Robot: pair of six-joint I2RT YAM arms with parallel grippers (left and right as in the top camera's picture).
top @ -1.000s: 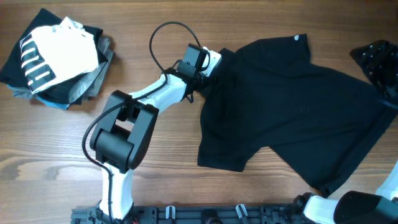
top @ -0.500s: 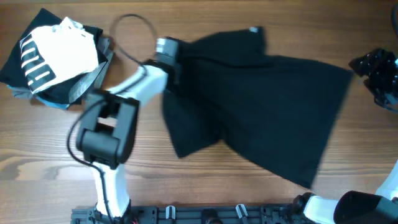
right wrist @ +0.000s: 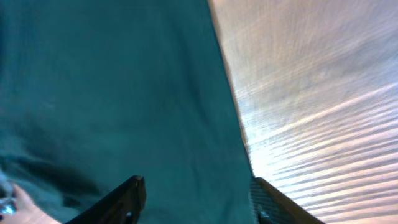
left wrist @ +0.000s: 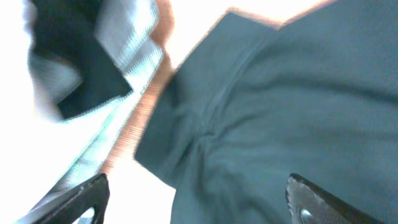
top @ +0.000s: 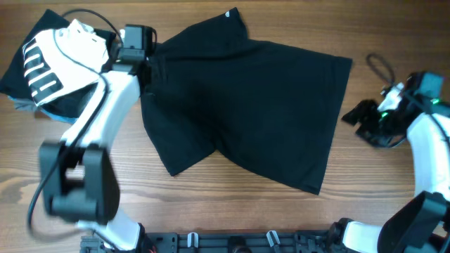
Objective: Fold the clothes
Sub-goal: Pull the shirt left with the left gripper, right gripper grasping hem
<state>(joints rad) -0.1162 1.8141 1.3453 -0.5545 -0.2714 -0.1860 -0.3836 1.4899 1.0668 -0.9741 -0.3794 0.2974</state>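
The black T-shirt (top: 246, 98) lies spread across the middle of the wooden table, with a small white tag (top: 229, 13) at its far edge. My left gripper (top: 149, 67) is at the shirt's upper left corner. In the left wrist view its fingers (left wrist: 199, 190) are wide apart over bunched black fabric (left wrist: 249, 124), so it is open. My right gripper (top: 356, 116) is just right of the shirt's right edge. In the right wrist view its fingers (right wrist: 199, 190) are apart over the shirt's edge (right wrist: 155, 93), and it is open.
A pile of other clothes (top: 63, 63), white, black and grey, lies at the far left, close to my left gripper; it also shows in the left wrist view (left wrist: 81, 68). A black cable loop (top: 380, 67) lies near the right arm. Bare wood (top: 211, 204) runs along the front.
My left arm has swung left and dragged the shirt with it towards the pile. My right arm has come in from the right edge to the shirt's right side.
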